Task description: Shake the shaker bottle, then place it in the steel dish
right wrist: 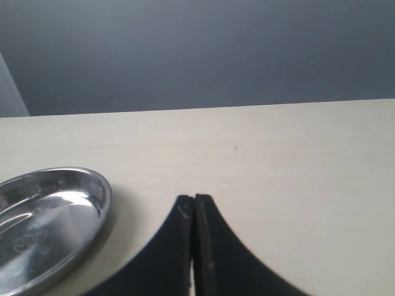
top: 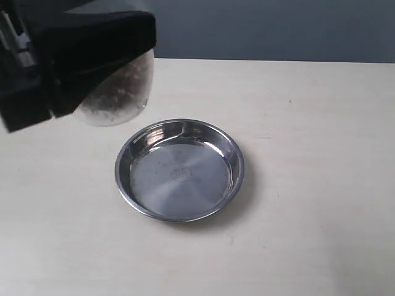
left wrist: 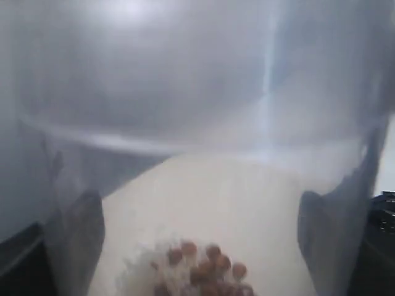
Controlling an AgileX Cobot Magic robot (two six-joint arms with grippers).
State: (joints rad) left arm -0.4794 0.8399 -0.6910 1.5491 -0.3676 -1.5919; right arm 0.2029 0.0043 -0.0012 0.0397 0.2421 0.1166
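The black left arm (top: 62, 61) fills the 10 o'clock corner of the exterior view. Beneath it sits the clear plastic shaker bottle (top: 120, 92) with its frosted, rounded body. Loose brown granules (top: 126, 77) show through its wall. The left end effector (left wrist: 200, 240) has the shaker bottle in its grip. In the left wrist view the dark fingers (left wrist: 80, 240) stand wide apart, one pressed against each side of the blurred plastic body. More granules are heaped between them. The arm hides most of the bottle, so I cannot tell its tilt or whether it is clear of the pale beige surface (top: 308, 185).

The bottle lies at about 10 o'clock from the round, shallow, shiny steel dish (top: 179, 169), close to its rim but not inside it. The dish rests flat on the surface near the middle of the exterior view. Nothing lies in it, and a small stamped mark shows at the centre of its flat bottom.

The black right end effector (right wrist: 194, 206) appears only in the right wrist view. It is fully closed, with its two tapered tips meeting and nothing between them. It hangs over bare surface, with the dish near it on one side and apart from it. A grey wall (top: 278, 28) runs behind the far edge of the surface at 12 o'clock.
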